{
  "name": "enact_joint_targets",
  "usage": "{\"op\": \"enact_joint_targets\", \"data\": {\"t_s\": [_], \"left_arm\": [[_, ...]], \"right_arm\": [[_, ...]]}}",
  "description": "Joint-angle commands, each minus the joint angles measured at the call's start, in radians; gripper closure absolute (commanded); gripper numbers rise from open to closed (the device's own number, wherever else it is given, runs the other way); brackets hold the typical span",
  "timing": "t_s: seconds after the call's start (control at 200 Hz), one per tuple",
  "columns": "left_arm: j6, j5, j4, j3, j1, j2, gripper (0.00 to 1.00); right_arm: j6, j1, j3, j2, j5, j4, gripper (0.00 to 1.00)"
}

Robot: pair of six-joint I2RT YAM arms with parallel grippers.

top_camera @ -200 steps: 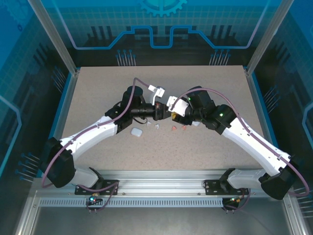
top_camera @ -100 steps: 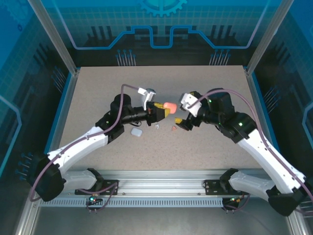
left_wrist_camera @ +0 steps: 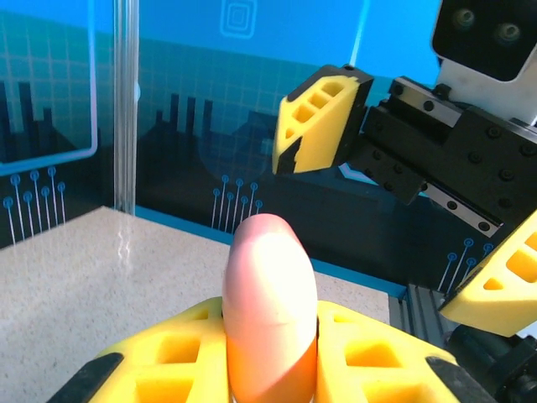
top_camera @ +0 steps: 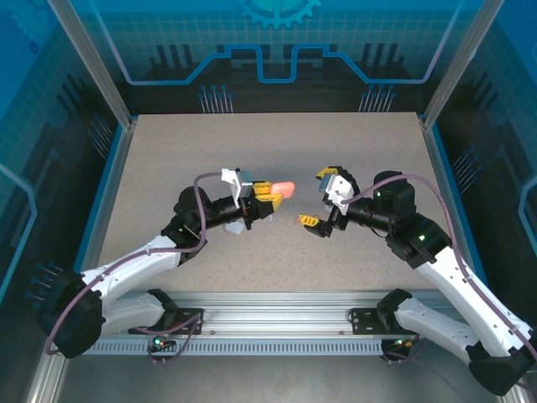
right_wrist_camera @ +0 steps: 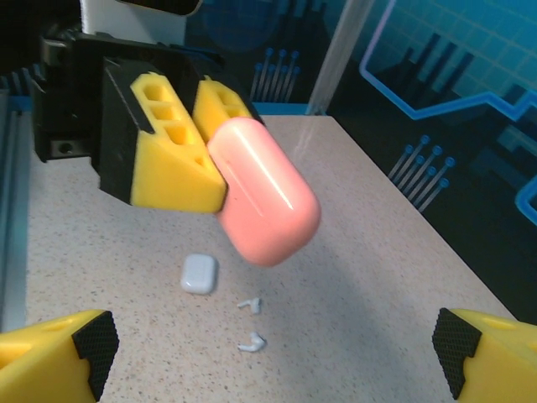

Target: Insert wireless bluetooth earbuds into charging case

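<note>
Held above the desk (top_camera: 168, 151), the left arm's fingers (top_camera: 267, 200) clench a salmon-pink charging case (top_camera: 284, 188); the right arm's fingers (top_camera: 308, 222) gape wide, empty. The right wrist camera adds a white case (right_wrist_camera: 200, 274) and two white earbuds (right_wrist_camera: 250, 305) lying on the desk.

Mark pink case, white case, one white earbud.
pink case (right_wrist_camera: 264, 193), right wrist view, middle of shell.
white case (right_wrist_camera: 200, 274), right wrist view, top face.
white earbud (right_wrist_camera: 250, 342), right wrist view, its body.
</note>
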Motion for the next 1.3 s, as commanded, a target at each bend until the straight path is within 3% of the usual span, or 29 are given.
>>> {"op": "enact_joint_targets", "data": {"t_s": [0.0, 0.145, 0.55, 0.956, 1.291], "left_arm": [[0.057, 0.032, 0.135, -0.024, -0.006, -0.007, 1.0], [0.068, 0.05, 0.148, -0.035, -0.006, -0.004, 1.0], [0.084, 0.076, 0.129, -0.042, -0.006, -0.004, 1.0], [0.087, 0.075, 0.109, -0.044, -0.006, -0.016, 1.0], [0.1, 0.073, 0.086, -0.052, -0.005, -0.037, 1.0]], "right_arm": [[-0.081, 0.001, 0.05, 0.026, -0.1, 0.025, 0.0], [-0.178, 0.022, 0.087, 0.066, -0.093, 0.032, 0.0], [-0.239, 0.036, 0.208, 0.194, -0.053, 0.02, 0.05], [-0.246, 0.043, 0.256, 0.24, 0.01, 0.018, 0.14], [-0.233, 0.043, 0.304, 0.276, 0.059, 0.008, 0.16]]}}
